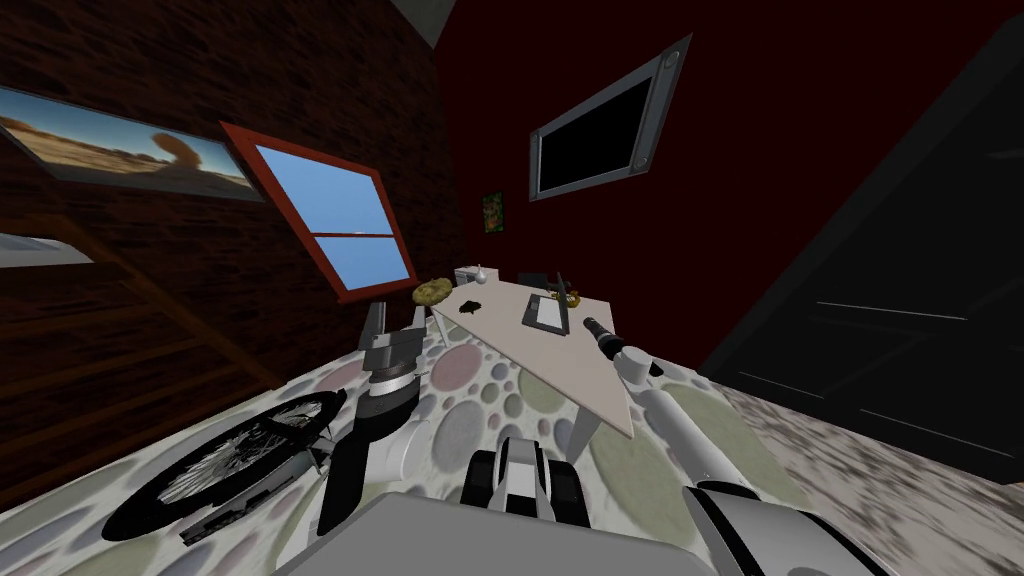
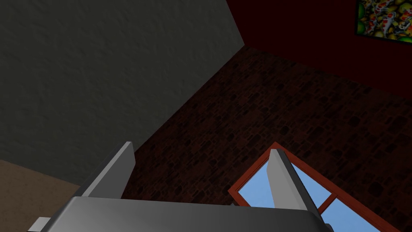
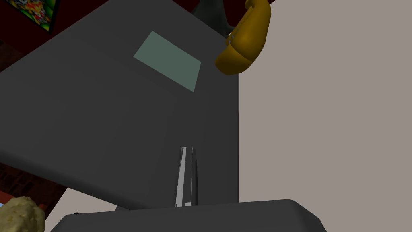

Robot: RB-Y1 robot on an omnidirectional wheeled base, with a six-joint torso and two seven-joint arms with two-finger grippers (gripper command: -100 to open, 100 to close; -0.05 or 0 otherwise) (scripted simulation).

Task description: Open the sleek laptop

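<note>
Step in hand — raising the laptop (image 3: 100,121) lid. The right gripper (image 3: 188,150) is closed, tips at its dark surface; the left gripper (image 2: 201,147) is open, idle. Next — push the lid up and back.

A pale table (image 1: 575,375) stands on a rug (image 1: 470,425) patterned with soft-coloured ovals. At the table's far left corner sits a lumpy yellowish item (image 1: 433,291). Near it on the top are a small black object (image 1: 471,306) and a white rounded thing (image 1: 480,272). A curved amber-yellow object (image 3: 243,44) rests farther right on the tabletop. Behind, a dark brick wall holds a red-framed window (image 1: 330,225) showing blue sky, and a desert landscape picture (image 1: 110,145). The deep red wall carries a black screen in a grey frame (image 1: 600,125) and a small colourful picture (image 1: 493,212). A bicycle (image 1: 230,465) lies on the floor at left. A dark door (image 1: 900,300) stands at right.
</note>
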